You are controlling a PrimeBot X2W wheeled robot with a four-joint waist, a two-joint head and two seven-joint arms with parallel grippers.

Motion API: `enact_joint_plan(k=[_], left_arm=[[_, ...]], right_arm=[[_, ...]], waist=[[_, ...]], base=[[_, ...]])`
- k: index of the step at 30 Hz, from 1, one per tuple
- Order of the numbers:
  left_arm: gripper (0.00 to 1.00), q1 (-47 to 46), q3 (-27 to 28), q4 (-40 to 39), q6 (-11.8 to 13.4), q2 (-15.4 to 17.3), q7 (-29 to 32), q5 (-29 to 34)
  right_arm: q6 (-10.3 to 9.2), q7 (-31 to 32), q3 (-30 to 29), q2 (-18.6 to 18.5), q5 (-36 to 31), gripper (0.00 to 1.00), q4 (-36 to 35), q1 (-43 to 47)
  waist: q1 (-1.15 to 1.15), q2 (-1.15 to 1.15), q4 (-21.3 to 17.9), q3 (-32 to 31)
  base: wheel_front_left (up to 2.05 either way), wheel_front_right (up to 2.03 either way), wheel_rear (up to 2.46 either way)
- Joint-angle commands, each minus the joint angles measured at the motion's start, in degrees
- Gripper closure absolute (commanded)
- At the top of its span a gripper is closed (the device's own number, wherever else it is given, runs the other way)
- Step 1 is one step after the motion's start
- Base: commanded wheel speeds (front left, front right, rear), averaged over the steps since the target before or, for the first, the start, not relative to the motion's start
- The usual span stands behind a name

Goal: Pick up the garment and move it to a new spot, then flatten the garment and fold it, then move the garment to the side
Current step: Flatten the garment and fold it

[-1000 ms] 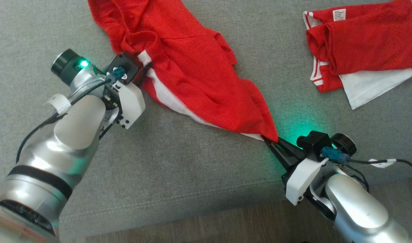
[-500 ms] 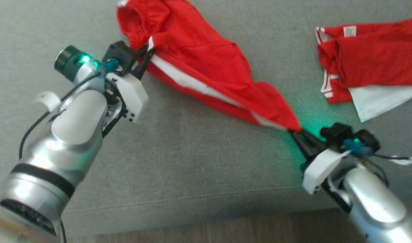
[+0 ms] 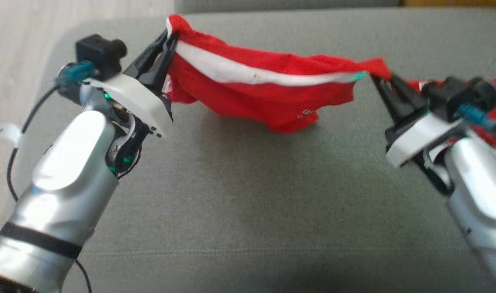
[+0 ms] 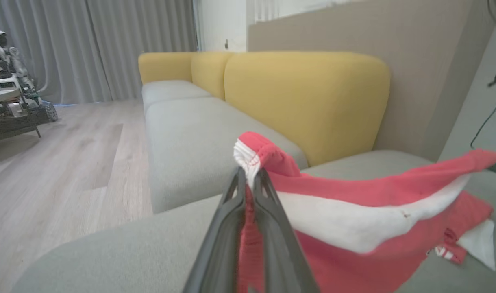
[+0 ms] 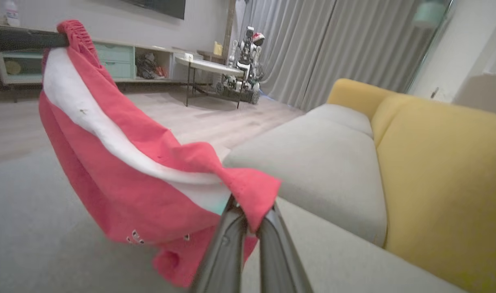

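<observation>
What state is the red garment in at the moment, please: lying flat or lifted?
Lifted: the garment hangs stretched between the left gripper and right gripper, each shut on an end, its middle sagging toward the sofa.

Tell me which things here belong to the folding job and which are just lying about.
Job:
- red-and-white garment, held up by left gripper and right gripper
- grey sofa seat under it

Lying about:
- second red garment on the seat
- yellow backrest
- table across the room
</observation>
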Motion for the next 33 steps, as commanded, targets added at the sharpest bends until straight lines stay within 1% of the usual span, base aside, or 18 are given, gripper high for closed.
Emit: enact_joint_plan(k=[1, 5, 8, 9, 13, 14, 16, 18, 19, 20, 22, 25, 27, 29, 33], left_arm=[[1.0, -1.4, 3.3, -4.2, 1.3, 2.8, 0.7, -1.0], [1.0, 1.3, 5.9, -13.3, 5.3, 4.7, 3.1, -3.1], [1.0, 3.5, 7.0, -19.2, 8.4, 5.9, 4.7, -3.8], [1.0, 3.5, 7.0, -19.2, 8.4, 5.9, 4.7, -3.8], [1.0, 6.8, 8.0, -25.7, 11.6, 7.2, 6.5, -4.7], [1.0, 7.6, 8.2, -27.0, 12.3, 7.5, 6.9, -5.0], [1.0, 9.2, 8.4, -29.2, 13.3, 8.3, 7.6, -5.3], [1.0, 10.6, 8.6, -30.7, 14.2, 9.1, 8.1, -5.4], [1.0, 11.3, 8.7, -31.3, 14.5, 9.5, 8.3, -5.5], [1.0, 11.8, 8.8, -31.8, 14.8, 9.8, 8.4, -5.5], [1.0, 12.7, 9.2, -32.5, 15.5, 10.3, 8.6, -5.8], [1.0, 13.8, 9.6, -33.2, 16.2, 10.7, 8.8, -6.4], [1.0, 14.3, 9.6, -33.5, 16.4, 11.0, 9.2, -6.6], [1.0, 14.6, 9.7, -33.8, 16.5, 11.3, 9.7, -7.1], [1.0, 14.5, 10.5, -33.5, 16.3, 11.6, 11.3, -9.0]], right_arm=[[-0.03, 0.6, 0.4, -1.2, 0.7, 1.0, -2.3, -2.6], [-0.03, 2.8, 0.7, -2.4, 1.9, 1.0, -2.9, -6.5], [-0.03, 6.1, 1.0, -2.6, 4.1, 1.0, -2.8, -8.7], [-0.03, 6.1, 1.0, -2.6, 4.1, 1.0, -2.8, -8.7], [-0.03, 12.4, 0.9, -2.2, 8.9, 1.0, -2.6, -10.1], [-0.03, 15.1, 0.2, -1.4, 11.8, 1.0, -2.1, -9.8], [-0.03, 22.7, -3.2, 1.6, 20.9, 1.0, 0.0, -8.5], [-0.03, 31.0, -8.0, 5.1, 30.1, 1.0, 2.1, -7.5], [-0.03, 34.6, -10.3, 6.5, 33.6, 1.0, 3.1, -7.4], [-0.03, 37.5, -12.1, 7.2, 35.7, 1.0, 3.8, -7.5], [-0.03, 41.6, -16.4, 8.6, 38.6, 1.0, 5.6, -8.0], [-0.03, 47.5, -23.2, 12.4, 43.2, 1.0, 9.0, -9.5], [-0.03, 51.0, -26.8, 14.3, 44.9, 1.0, 10.7, -11.0], [-0.03, 54.7, -29.5, 15.5, 45.6, 1.0, 12.6, -12.4], [-0.03, 59.7, -33.5, 17.0, 44.0, 1.0, 15.2, -16.5]], waist=[[0.0, 0.0, 1.3, -2.6], [0.0, 0.0, 1.9, -5.4], [0.0, 0.0, 2.1, -7.1], [0.0, 0.0, 2.1, -7.1], [0.0, 0.0, 2.2, -8.4], [0.0, 0.0, 2.2, -8.7], [0.0, 0.0, 2.1, -9.2], [0.0, 0.0, 2.0, -9.6], [0.0, 0.0, 1.9, -9.7], [0.0, 0.0, 1.8, -9.9], [0.0, 0.0, 1.7, -10.0], [0.0, 0.0, 1.3, -10.2], [0.0, 0.0, 1.0, -10.1], [0.0, 0.0, 0.7, -9.8], [0.0, 0.0, 0.0, -8.3]], base=[[0.0, 0.0, 0.0], [0.0, 0.0, 0.0], [0.0, 0.0, 0.0], [0.0, 0.0, 0.0], [0.0, 0.0, 0.0], [0.0, 0.0, 0.0], [0.0, 0.0, 0.0], [0.0, 0.0, 0.0], [0.0, 0.0, 0.0], [0.0, 0.0, 0.0], [0.0, 0.0, 0.0], [0.0, 0.0, 0.0], [0.0, 0.0, 0.0], [0.0, 0.0, 0.0], [0.0, 0.0, 0.0]])
